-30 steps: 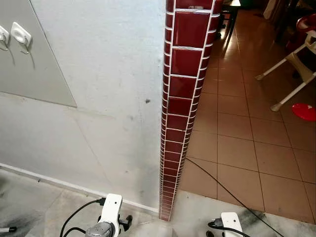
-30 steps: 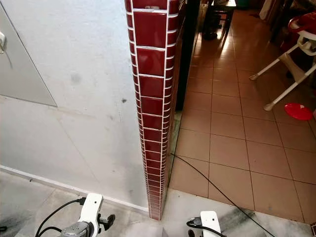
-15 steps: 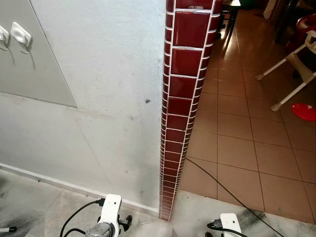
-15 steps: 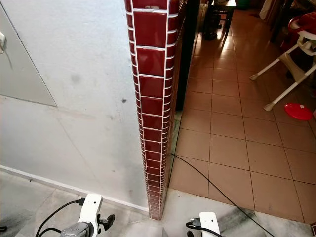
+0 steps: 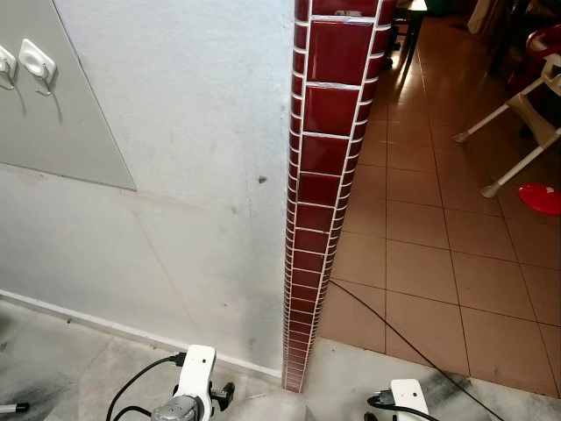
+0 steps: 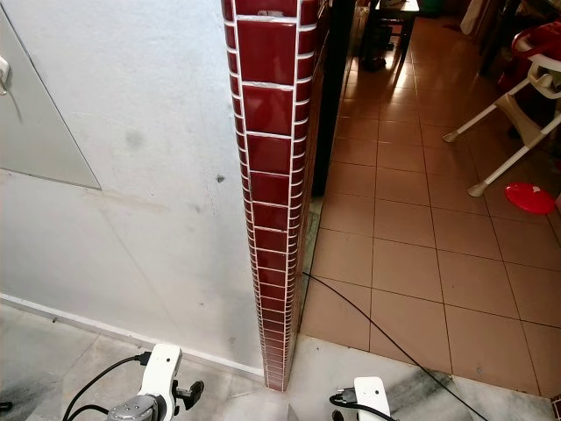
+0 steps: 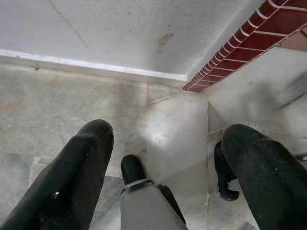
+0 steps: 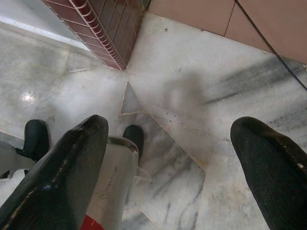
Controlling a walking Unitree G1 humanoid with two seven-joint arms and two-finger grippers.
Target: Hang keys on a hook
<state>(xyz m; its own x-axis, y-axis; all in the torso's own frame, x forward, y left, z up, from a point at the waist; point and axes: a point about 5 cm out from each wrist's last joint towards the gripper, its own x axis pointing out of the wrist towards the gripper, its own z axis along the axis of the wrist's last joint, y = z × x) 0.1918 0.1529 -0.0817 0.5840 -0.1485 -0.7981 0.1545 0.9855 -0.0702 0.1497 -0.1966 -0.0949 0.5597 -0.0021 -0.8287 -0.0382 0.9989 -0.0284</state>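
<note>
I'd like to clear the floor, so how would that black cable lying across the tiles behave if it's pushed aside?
The black cable looks thin and slack, so it would probably flop and slide easily on the smooth floor tiles. It is likely light, but its ends are out of view, so it may snag.

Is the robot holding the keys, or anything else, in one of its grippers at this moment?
Nothing is held. The left gripper and the right gripper are both open, with nothing gripped between the fingers.

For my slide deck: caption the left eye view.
White wall hooks upper left, red tiled pillar centre, black cable crossing terracotta floor.
</note>
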